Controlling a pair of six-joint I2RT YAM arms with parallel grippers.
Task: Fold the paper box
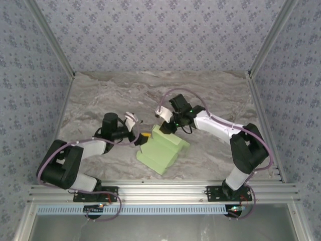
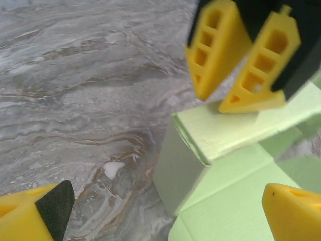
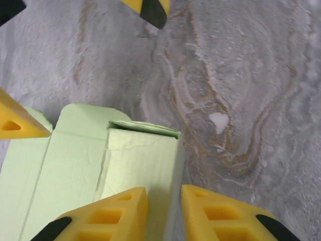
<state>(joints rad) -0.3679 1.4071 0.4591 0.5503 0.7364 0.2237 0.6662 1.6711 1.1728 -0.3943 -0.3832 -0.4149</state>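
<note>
The paper box (image 1: 163, 149) is pale light-green thin card, only partly folded. One end stands up as a hollow rectangular section with a closed top, while its other creased panels spread flat beside it on the marbled table (image 1: 100, 100), near the middle.

Box (image 1: 163, 148) obstructs centre (rear seemingly free).

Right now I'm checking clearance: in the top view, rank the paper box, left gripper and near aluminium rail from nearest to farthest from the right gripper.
1. paper box, directly at the right gripper's fingers.
2. left gripper, to its left, beside the box.
3. aluminium rail, along the table's near edge.
</note>
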